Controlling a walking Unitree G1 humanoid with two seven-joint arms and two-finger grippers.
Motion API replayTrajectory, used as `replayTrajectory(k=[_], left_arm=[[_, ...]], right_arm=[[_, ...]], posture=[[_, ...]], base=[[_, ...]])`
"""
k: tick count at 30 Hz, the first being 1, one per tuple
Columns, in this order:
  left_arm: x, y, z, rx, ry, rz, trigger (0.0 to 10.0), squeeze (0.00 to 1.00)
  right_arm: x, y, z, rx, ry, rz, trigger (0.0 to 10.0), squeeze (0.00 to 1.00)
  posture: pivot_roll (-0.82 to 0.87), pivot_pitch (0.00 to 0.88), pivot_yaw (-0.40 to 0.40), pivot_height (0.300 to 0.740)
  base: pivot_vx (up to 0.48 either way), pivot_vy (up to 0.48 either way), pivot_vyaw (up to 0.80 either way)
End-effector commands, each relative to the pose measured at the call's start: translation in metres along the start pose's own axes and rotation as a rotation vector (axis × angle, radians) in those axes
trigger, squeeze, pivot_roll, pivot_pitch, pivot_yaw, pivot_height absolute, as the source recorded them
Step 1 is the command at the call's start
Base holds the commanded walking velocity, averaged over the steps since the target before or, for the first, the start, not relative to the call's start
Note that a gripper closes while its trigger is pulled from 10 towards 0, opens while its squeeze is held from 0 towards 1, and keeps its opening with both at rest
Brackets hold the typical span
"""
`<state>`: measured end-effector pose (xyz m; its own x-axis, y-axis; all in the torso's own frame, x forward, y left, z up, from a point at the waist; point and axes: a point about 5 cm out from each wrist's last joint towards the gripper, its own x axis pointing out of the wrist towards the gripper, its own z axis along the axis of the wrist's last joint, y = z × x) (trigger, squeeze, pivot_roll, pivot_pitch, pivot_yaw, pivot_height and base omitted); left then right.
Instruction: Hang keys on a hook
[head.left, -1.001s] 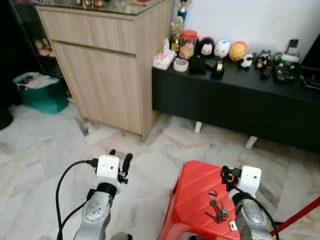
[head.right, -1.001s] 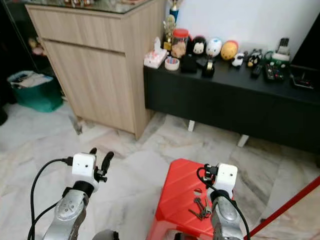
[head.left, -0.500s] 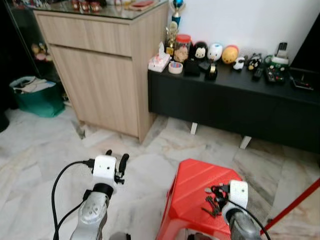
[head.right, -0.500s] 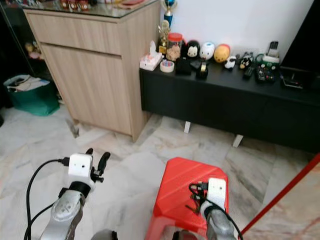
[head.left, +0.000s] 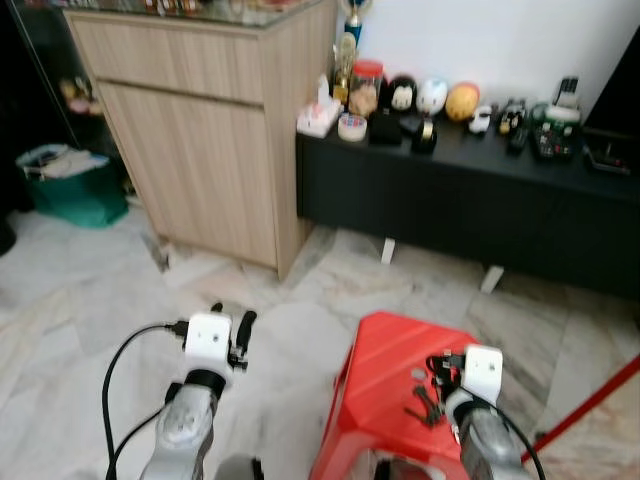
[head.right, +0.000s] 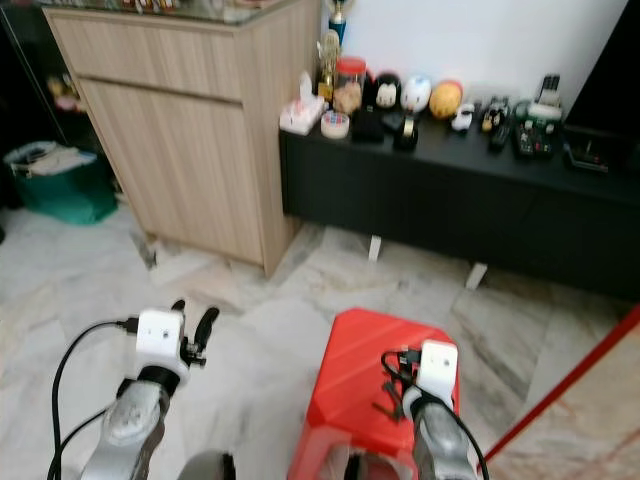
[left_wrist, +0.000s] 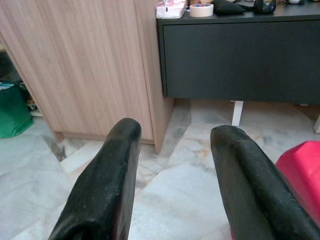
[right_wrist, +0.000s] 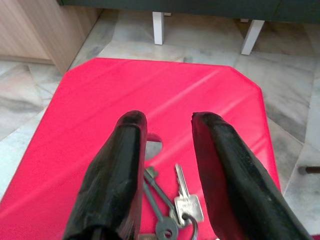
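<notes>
A bunch of keys (right_wrist: 176, 209) on a ring lies flat on the red plastic stool (head.left: 385, 372), close to the small hole in its top. My right gripper (right_wrist: 167, 121) hovers just above the stool, open, its two black fingers either side of the keys without gripping them. In the left eye view the keys (head.left: 424, 401) show beside the right gripper (head.left: 440, 366). My left gripper (head.left: 232, 316) is held open over the marble floor to the stool's left, holding nothing.
A tall wooden cabinet (head.left: 205, 150) stands at the back left. Beside it, a low black sideboard (head.left: 470, 205) carries figurines, a jar and tape. A green bin (head.left: 75, 188) sits at far left. A red pole (head.left: 590, 405) slants at the right.
The head view has shifted slightly. My right gripper has dropped lower over the stool compared with a second ago and now sits over the keys. The left arm has moved slightly.
</notes>
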<state>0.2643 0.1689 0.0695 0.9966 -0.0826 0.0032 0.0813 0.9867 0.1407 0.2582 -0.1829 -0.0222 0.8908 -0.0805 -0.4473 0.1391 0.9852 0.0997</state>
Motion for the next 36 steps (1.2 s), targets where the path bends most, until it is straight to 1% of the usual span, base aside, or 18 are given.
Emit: replayTrajectory(k=[1,9,12,16,19,26,30,32,36], left_arm=[[-0.002,0.0,-0.006,0.002,0.025,-0.001,10.0,0.0],[-0.002,0.0,-0.006,0.006,0.026,-0.001,10.0,0.0],[-0.001,0.001,-0.006,0.006,0.025,0.002,10.0,0.0],[0.001,0.001,-0.006,0.006,0.023,0.002,10.0,0.0],[0.001,0.001,-0.006,0.005,0.022,0.002,10.0,0.0],[0.003,0.0,-0.006,0.002,0.023,0.004,10.0,0.0],[0.003,0.0,-0.006,0.001,0.022,0.001,10.0,0.0],[0.003,0.0,-0.006,0.001,0.022,0.001,10.0,0.0],[0.003,0.0,-0.007,0.002,0.025,0.001,10.0,0.0]], right_arm=[[0.001,-0.002,0.002,0.007,-0.006,-0.006,10.0,0.0],[0.003,-0.002,0.006,0.01,-0.02,-0.004,10.0,0.0],[0.006,-0.001,0.007,0.004,0.002,-0.002,10.0,0.0],[0.006,0.0,0.012,0.012,-0.033,0.01,10.0,0.0],[0.007,0.001,0.011,0.003,-0.023,0.014,10.0,0.0],[0.008,0.002,0.01,0.018,-0.011,0.017,10.0,0.0],[0.009,0.003,0.008,0.077,0.02,-0.007,10.0,0.0],[0.01,0.004,0.007,0.125,0.03,-0.016,10.0,0.0],[0.013,0.01,0.008,0.124,0.072,0.026,10.0,0.0]], posture=[[0.08,0.0,-0.061,0.612],[0.08,0.0,-0.061,0.612],[0.08,0.0,-0.061,0.612],[0.08,0.0,-0.061,0.588],[0.08,0.0,-0.061,0.588],[0.08,0.0,-0.06,0.588],[0.08,0.0,-0.058,0.588],[0.08,0.0,-0.056,0.588],[0.08,0.0,-0.055,0.588]], base=[[0.0,0.0,0.0],[0.0,0.0,0.0],[0.0,0.0,0.0],[0.0,0.0,0.0],[0.0,0.0,0.0],[0.0,0.0,0.0],[0.0,0.0,0.0],[0.0,0.0,0.0],[0.0,0.0,0.0]])
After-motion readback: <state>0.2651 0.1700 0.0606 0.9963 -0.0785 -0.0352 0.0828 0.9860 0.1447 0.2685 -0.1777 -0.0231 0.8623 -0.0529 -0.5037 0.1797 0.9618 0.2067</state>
